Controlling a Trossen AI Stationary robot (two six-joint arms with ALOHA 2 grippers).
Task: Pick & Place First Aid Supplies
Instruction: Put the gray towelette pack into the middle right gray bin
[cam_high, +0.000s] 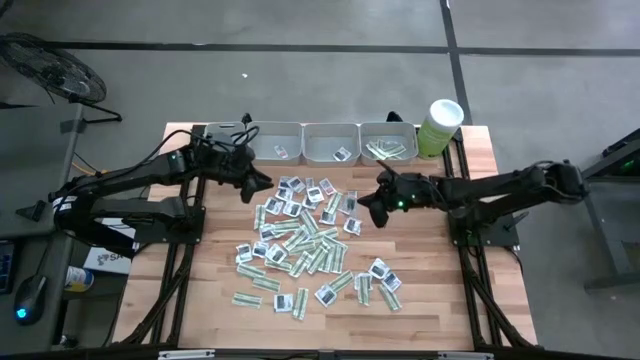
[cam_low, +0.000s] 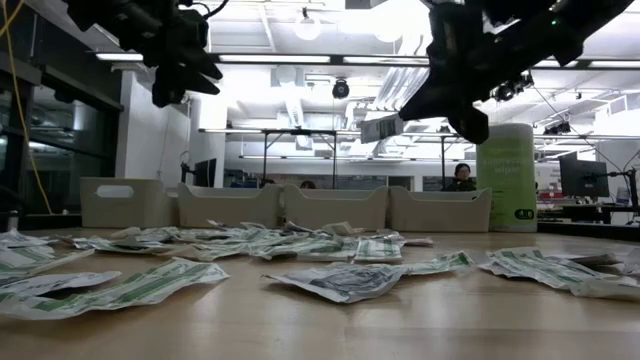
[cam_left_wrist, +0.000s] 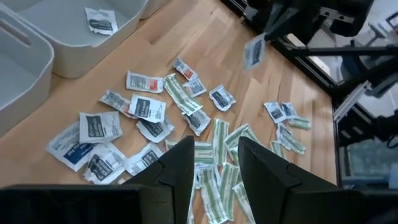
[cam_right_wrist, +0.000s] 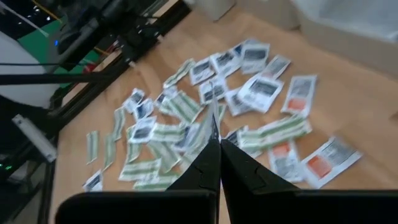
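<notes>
Crumpled green-and-white strip sachets (cam_low: 120, 288) lie closest to the table-level camera, along the near edge of the wooden tabletop (cam_high: 440, 300). Behind them the rest of the first aid supplies (cam_high: 305, 245) spread as a loose heap over the middle of the tabletop, narrow green-striped strips mixed with squarish white packets bearing dark marks. Some packets lie apart toward the near right corner.

Four grey trays (cam_high: 331, 141) stand in a row along the far edge; several hold a few packets already. A pale green tub (cam_high: 440, 127) with a white lid stands upright just beside the rightmost tray, at the far right corner.

The left gripper (cam_high: 252, 185) hangs above the far left part of the heap, near the trays. Its fingers (cam_left_wrist: 180, 168) stand parted with nothing between them, and the heap shows below through the gap.

The right gripper (cam_high: 368, 205) hovers above the right side of the heap. Its fingers (cam_right_wrist: 239, 168) are pressed together, and a small pale sachet (cam_left_wrist: 254, 51) hangs from their tips, clear of the tabletop.
</notes>
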